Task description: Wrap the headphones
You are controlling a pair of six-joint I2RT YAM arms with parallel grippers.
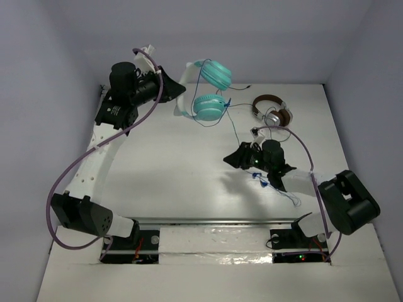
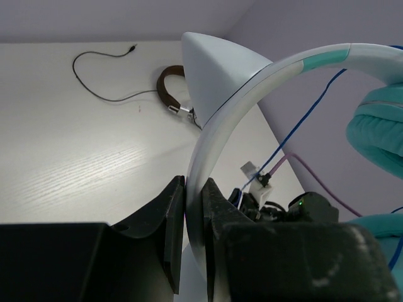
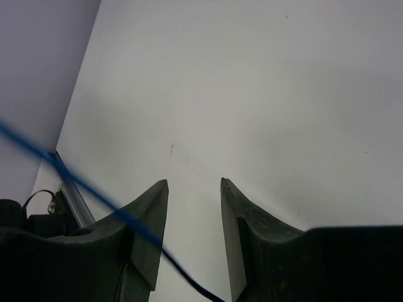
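The teal headphones (image 1: pixel 211 91) hang lifted near the back wall, with the two round earcups one above the other. My left gripper (image 1: pixel 171 85) is shut on their pale headband (image 1: pixel 182 88); the left wrist view shows the headband (image 2: pixel 252 94) pinched between the jaws (image 2: pixel 194 189), with a teal earcup (image 2: pixel 378 126) at the right. The thin blue cable (image 1: pixel 234 126) runs down from the earcups to my right gripper (image 1: pixel 236 157), and its tail lies on the table (image 1: pixel 277 189). My right gripper (image 3: pixel 194 182) is open. The cable (image 3: pixel 82 182) crosses its left finger and passes low between the jaws.
Brown-and-silver headphones (image 1: pixel 272 110) lie at the back right, close behind the right arm; they also show in the left wrist view (image 2: pixel 170 88) with their black cable (image 2: pixel 101 75). Walls enclose the table at the back and sides.
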